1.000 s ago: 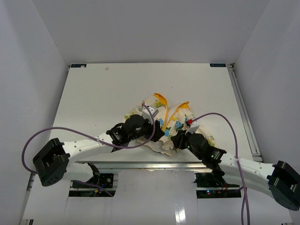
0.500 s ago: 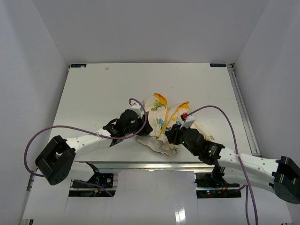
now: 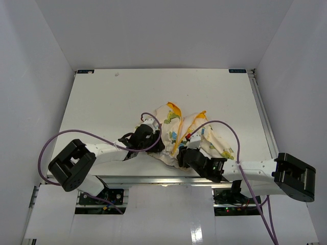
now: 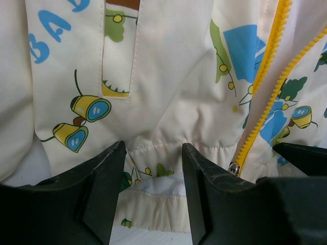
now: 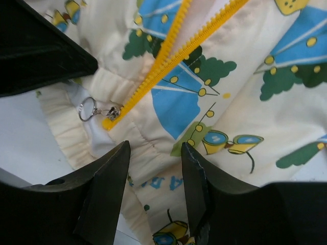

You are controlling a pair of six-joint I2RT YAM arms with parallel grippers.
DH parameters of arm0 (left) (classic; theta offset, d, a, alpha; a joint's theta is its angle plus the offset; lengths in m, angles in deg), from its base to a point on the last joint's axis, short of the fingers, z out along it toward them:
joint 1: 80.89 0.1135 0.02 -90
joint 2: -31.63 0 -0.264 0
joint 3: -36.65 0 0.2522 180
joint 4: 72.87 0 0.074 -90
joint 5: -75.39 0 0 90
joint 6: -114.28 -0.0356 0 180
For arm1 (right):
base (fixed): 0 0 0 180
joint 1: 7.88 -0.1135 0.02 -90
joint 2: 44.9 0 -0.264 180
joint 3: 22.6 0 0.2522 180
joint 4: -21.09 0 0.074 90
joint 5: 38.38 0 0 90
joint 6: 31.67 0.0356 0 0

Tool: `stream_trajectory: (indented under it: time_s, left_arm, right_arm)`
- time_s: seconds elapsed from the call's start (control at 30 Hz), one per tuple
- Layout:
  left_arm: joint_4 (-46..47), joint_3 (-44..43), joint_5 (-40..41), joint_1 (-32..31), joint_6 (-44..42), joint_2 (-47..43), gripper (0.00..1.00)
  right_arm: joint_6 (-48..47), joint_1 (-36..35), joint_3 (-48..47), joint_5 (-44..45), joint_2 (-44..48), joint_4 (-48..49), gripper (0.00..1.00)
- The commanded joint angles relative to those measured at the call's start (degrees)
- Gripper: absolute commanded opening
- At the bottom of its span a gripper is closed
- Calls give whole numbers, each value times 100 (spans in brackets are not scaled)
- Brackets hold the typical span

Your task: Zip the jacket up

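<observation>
Top external: we log one jacket (image 3: 199, 135) crumpled on the table (image 3: 112, 97), central near its front edge, between two arms. Left gripper (image 4: 152, 153) stands parted over the hem, gripping nothing; right gripper (image 5: 155, 150) likewise parted, just beside one slider (image 5: 113, 112). Two yellow tooth rows (image 5: 173, 56) spread apart above it

Jacket (image 3: 204, 135) lies bunched at table (image 3: 112, 97) 6 o'clock. Left gripper (image 3: 155, 141) at its 9 o'clock edge, right gripper (image 3: 183, 154) at its 6 o'clock edge.
</observation>
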Motion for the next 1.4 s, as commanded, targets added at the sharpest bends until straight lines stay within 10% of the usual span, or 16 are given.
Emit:
stream_trajectory:
  time_s: [0.0, 0.5, 1.37]
  left_arm:
    - [-46, 52, 66, -23, -184, -350, 62]
    - [436, -526, -2663, -27, -1321, -882, 68]
    - [-406, -2400, -3449, -27, -2220, 1916, 62]
  right_arm:
    - [433, -142, 288, 414, -53, -41, 50]
    - [134, -169, 814, 291, 328, 499, 31]
    - [-379, -169, 1479, 103, 1208, 1239, 22]
